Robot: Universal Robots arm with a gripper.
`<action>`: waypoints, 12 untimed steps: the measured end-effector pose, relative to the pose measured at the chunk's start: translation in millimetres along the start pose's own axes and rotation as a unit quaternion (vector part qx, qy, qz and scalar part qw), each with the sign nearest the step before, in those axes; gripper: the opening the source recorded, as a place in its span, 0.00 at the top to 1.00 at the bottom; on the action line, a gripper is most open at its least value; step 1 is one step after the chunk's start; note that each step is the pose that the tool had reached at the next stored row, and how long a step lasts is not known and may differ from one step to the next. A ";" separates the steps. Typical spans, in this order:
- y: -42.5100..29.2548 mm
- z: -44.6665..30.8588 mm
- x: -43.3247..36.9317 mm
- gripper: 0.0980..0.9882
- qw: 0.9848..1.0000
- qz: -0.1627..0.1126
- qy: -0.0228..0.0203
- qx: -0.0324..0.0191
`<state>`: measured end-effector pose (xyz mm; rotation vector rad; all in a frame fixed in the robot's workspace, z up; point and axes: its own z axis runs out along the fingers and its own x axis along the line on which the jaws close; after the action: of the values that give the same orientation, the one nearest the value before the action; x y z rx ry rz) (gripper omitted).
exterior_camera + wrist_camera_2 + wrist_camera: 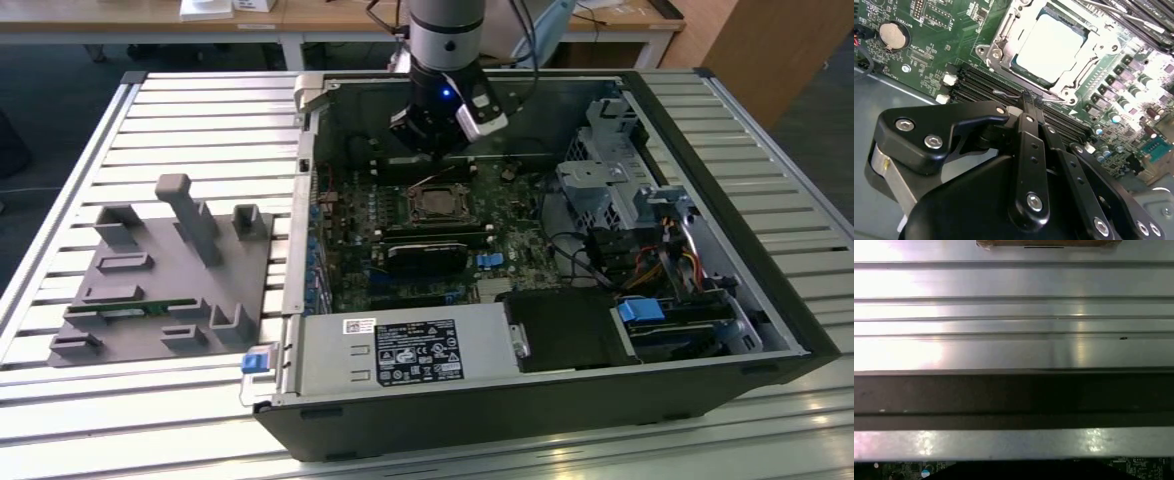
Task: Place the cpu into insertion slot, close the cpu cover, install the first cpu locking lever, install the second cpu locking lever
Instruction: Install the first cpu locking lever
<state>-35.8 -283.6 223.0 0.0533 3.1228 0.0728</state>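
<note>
Silvery metal caught the light around the cpu (1051, 47), which lay seated in the insertion slot (1004, 47) on the green motherboard (939, 30) in the second wrist view, its pale top showing through the square window of the cpu cover (1093, 49), which lay down flat over it. The gripper (1030, 102) stood just beside the socket, on the side where the black memory slots (979, 82) ran. Its two black fingers (1029, 150) were pressed together, with no gap between the tips, and the tips sat at a thin wire lever (1019, 93) along the socket's edge; whether they actually pinched the wire could not be told.

From the exterior view the gripper (437, 150) hung down inside the open computer case (534, 420), close above the far edge of the insertion slot (434, 205), with the arm (445, 40) rising straight up from it. A grey fixture (167, 280) rested on the slatted table (80, 130) to the exterior view's left of the case, well apart from the gripper.
</note>
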 end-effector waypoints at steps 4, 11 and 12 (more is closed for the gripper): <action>1.4 2.2 -4.2 0.99 1.000 0.000 0.000 0.000; 3.3 8.9 -10.0 0.99 1.000 0.000 0.000 0.000; 3.4 10.3 -10.9 0.99 1.000 0.000 0.000 0.000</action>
<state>-24.6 -280.1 213.1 0.0533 3.1229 0.0730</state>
